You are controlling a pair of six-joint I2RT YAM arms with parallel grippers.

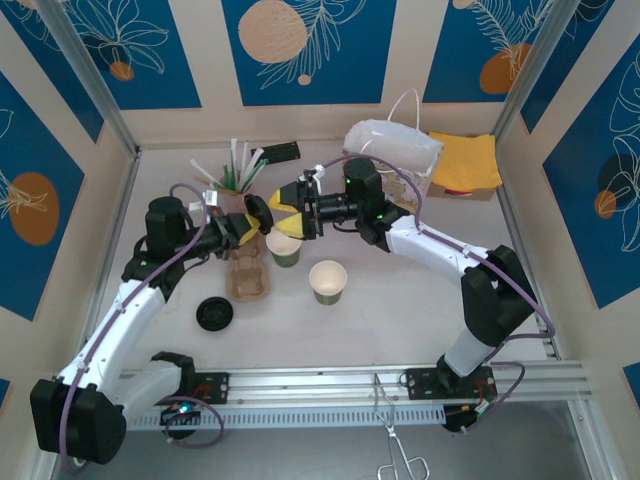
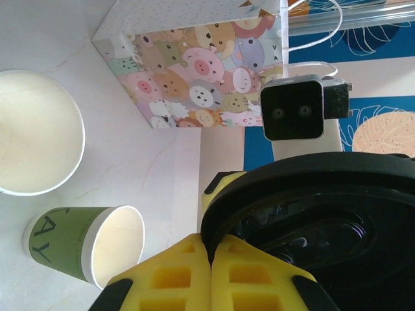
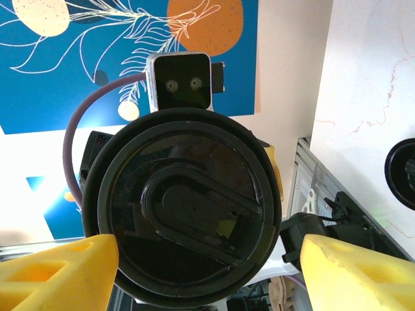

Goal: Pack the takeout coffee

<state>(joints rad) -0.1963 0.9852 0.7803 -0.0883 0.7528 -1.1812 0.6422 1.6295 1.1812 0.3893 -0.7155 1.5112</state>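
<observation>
Top view: the left gripper (image 1: 257, 222) and the right gripper (image 1: 289, 216) meet tip to tip just left of the frame's centre. They are above a green paper cup (image 1: 284, 249). What lies between their yellow tips is a round black lid. A second paper cup with a pale inside (image 1: 328, 281) stands to the lower right of the first. A brown pulp cup carrier (image 1: 247, 273) lies just left of the green cup. A loose black plastic lid (image 1: 214, 314) rests on the table (image 1: 400, 310) at lower left. A white paper bag with handles (image 1: 394, 147) stands at upper right, beside a yellow folded sheet (image 1: 466, 160). A bunch of pale sticks (image 1: 236, 170) sits at upper left. Metal tongs (image 1: 400, 458) lie at the bottom edge.

Left wrist view: the left gripper's yellow fingers (image 2: 181, 275) are pressed together at the bottom centre, pinching the rim of a round black plastic coffee lid (image 2: 311, 220) that fills the lower right. The green cup shows at lower left and the pale cup's mouth at the left edge. The bag's cartoon-animal side is at the top.

Right wrist view: the held lid faces the camera in the centre. The right gripper's yellow fingers (image 3: 58, 272) are spread wide at the lower corners, one on each side of the lid. I cannot tell whether they touch it. The loose lid shows at the right edge.
</observation>
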